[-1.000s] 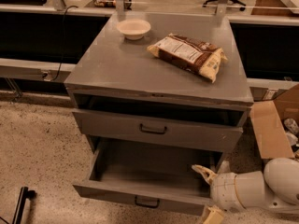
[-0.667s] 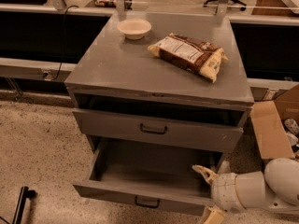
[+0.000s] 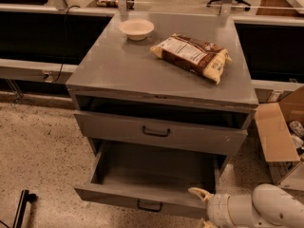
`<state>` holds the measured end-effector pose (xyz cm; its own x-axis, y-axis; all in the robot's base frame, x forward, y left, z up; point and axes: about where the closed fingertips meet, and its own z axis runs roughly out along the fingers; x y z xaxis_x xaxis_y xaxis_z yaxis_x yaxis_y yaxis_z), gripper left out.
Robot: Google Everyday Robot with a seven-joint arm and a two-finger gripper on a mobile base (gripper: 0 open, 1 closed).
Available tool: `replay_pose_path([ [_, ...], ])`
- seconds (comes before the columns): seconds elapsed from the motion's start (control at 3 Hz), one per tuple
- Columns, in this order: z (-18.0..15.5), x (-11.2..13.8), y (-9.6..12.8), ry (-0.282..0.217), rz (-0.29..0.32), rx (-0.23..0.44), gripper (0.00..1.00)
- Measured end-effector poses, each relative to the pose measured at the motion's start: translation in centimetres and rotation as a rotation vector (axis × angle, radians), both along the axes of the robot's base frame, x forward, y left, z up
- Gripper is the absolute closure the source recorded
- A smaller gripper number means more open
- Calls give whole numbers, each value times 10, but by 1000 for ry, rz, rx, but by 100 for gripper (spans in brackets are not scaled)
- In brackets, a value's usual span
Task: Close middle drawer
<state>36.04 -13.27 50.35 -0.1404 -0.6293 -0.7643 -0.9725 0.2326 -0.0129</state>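
Note:
The middle drawer (image 3: 142,196) is pulled far out of the grey cabinet, empty inside, with a small black loop handle (image 3: 149,206) at the centre of its front. Above it the top drawer (image 3: 161,136) stands slightly open. The lowest drawer is hidden beneath the open one. My gripper (image 3: 201,208) is at the bottom right, at the right end of the middle drawer's front. Its cream fingertips (image 3: 197,192) are spread apart and hold nothing. The lower finger is cut off by the frame edge.
On the cabinet top (image 3: 118,70) are a white bowl (image 3: 136,29) and a snack bag (image 3: 192,56). An open cardboard box (image 3: 280,137) stands on the floor to the right. A black object (image 3: 21,208) lies on the floor at the lower left. Dark benches run behind.
My gripper and arm have moved down and slightly left, nearer the front right end of the middle drawer. The drawers have not moved.

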Motion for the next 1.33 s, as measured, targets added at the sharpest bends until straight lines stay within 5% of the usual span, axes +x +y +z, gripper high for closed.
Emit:
replay_pose_path([
  [0.33,-45,-1,-10,-35,-5,41,41],
  [0.67,-59,3,-20,-108,-1,151,64],
  [1.0,-59,-3,-17,-112,35,178,89],
  [1.33,-60,-3,-16,-112,37,180,100],
])
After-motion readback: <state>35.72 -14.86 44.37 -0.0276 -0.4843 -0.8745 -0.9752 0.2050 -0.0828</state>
